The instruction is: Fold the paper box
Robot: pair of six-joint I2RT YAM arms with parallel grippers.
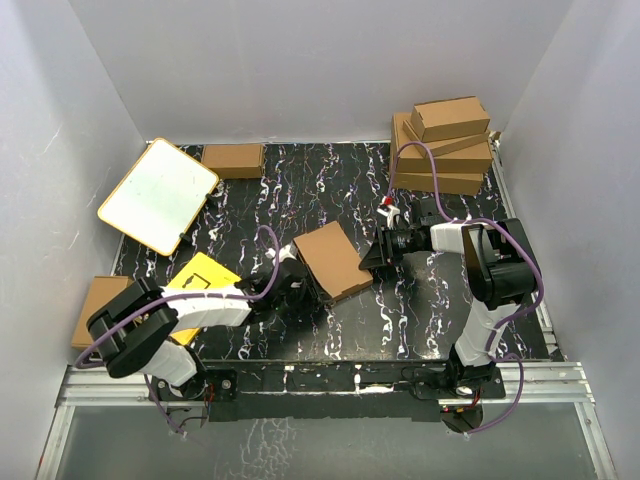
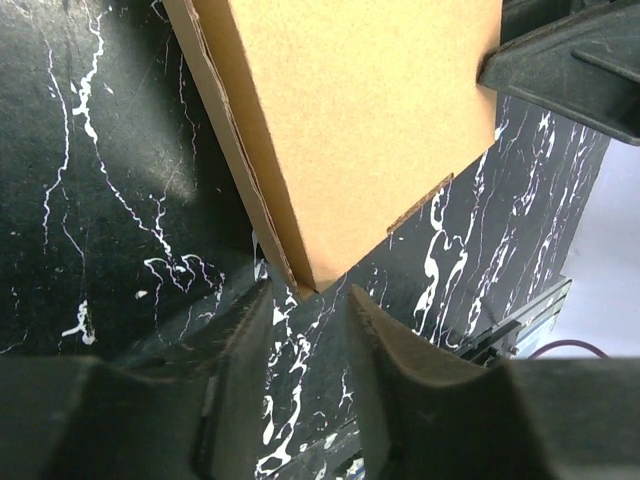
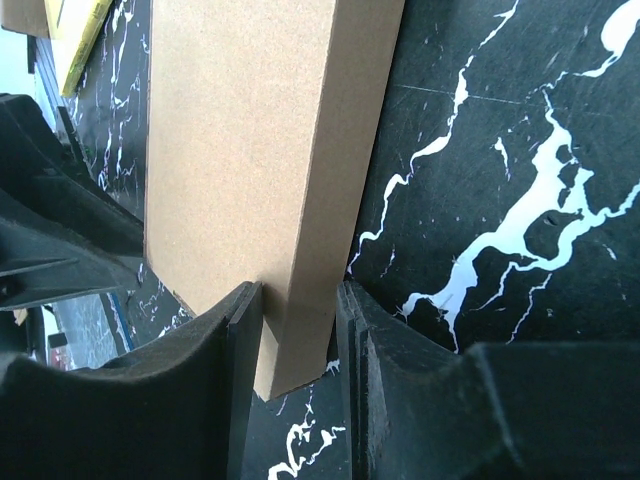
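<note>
- The paper box (image 1: pixel 333 260) is folded up and sits at an angle in the middle of the desk (image 1: pixel 330 190). Its faces are plain brown.
- The right fingers (image 3: pixel 235 380) are pinched on its right side wall, one on each side.
- The left fingers (image 2: pixel 235 360) are narrow with only desk between them, and the box's near-left corner is right at their tips.
- The yellow card (image 1: pixel 203 272) by the left arm has black marks, too small to read.
- There's bare desk in front of and behind the box. The stack of boxes (image 1: pixel 445 145) far right and the white board (image 1: pixel 160 195) far left are well apart from it.
</note>
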